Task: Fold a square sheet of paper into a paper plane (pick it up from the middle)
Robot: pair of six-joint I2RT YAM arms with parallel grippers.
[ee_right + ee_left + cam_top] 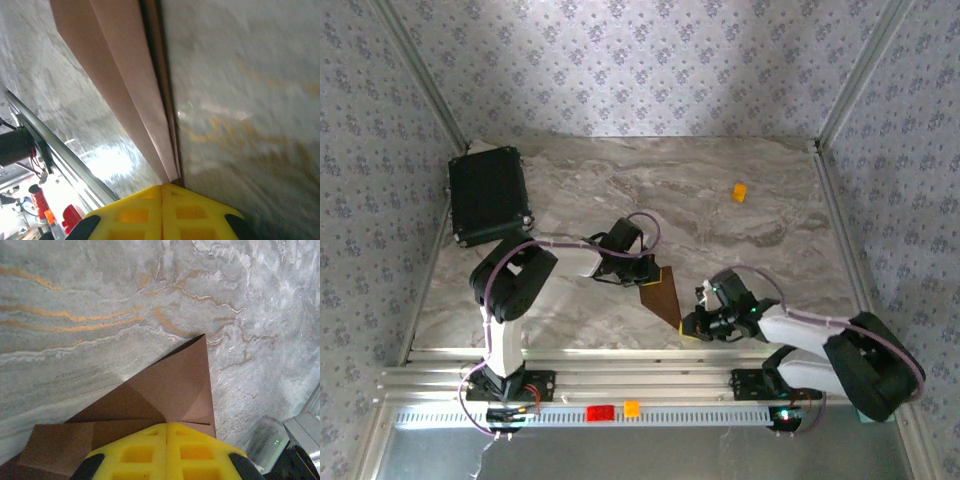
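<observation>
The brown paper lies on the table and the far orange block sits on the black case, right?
No: the top view shows the far orange block on the table, apart from the black case. The brown paper does lie there too.

The dark brown paper (662,296) lies on the marble table (750,235) near its front edge, folded into a narrow pointed shape. From the left wrist, the paper (172,390) shows triangular flaps meeting at creases, with stacked layers along one long edge.
</observation>
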